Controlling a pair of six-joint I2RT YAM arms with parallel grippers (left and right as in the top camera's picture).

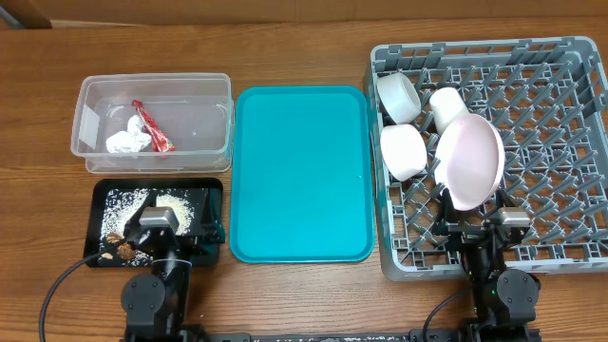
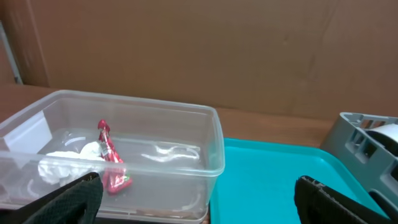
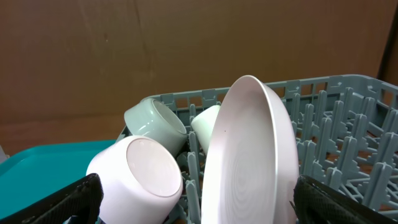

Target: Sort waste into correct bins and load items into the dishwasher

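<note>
Left gripper: jaws wide, nothing between them.
- Directly beneath it: black tray, holding the whitish grains and brown crumbs.
- Ahead of it: clear tub, with the red wrapper and tissue inside on its floor.
- Ahead and to its right: teal tray, bare.

Right gripper: jaws wide, holding nothing.
- Just ahead: pink-white plate, on edge in the grey rack, tilted rather than upright.
- Ahead-left: bowl on its side, touching or nearly touching the plate.
- Beyond these: two cups, also tipped.

Judgement: waste and crockery all look placed, so the main hazards are from arm motion.
1. A forward or sideways move of the right gripper could clip the plate's rim. It only leans on the pegs, so it may topple onto the bowl and chip it.
2. A low sweep of the left gripper could drag the shallow tray or scatter grains onto the bench.
3. A push on the light tub could tip it.
</note>
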